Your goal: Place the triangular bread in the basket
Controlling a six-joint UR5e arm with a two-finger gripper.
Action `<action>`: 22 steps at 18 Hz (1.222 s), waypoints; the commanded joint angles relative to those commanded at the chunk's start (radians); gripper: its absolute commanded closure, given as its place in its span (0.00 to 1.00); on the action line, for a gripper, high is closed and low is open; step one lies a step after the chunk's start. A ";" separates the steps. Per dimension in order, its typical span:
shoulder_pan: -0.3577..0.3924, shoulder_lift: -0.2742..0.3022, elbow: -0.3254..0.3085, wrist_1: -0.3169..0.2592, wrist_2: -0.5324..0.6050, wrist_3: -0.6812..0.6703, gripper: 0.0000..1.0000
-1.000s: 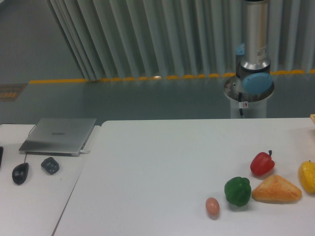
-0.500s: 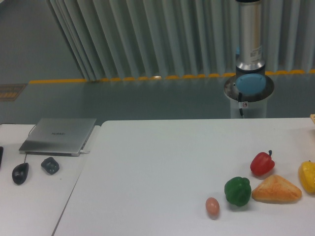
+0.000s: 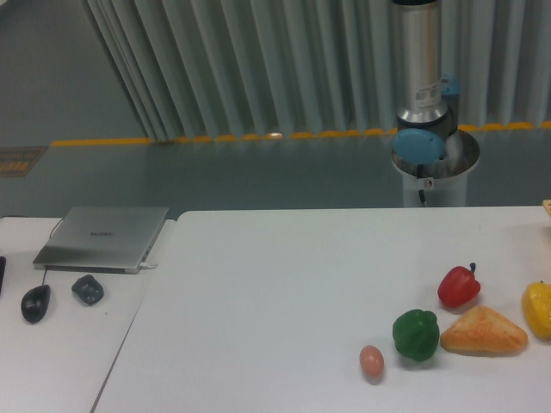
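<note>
The bread (image 3: 483,332) lay untouched near the table's (image 3: 284,292) front right corner, just beside the green pepper (image 3: 416,334), while my gripper was out of view, so I judged reaching down to it came first, the basket unseen

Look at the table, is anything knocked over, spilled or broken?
Nothing stands out. The triangular bread lies flat and whole beside the green pepper, with the red pepper, the egg and the yellow pepper nearby, all unspilled. The laptop is closed next to the mouse.
</note>
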 joint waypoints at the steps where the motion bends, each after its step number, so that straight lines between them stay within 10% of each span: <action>1: -0.028 -0.003 0.003 0.003 -0.005 0.000 0.00; 22: -0.408 -0.219 0.111 0.129 -0.101 -0.107 0.00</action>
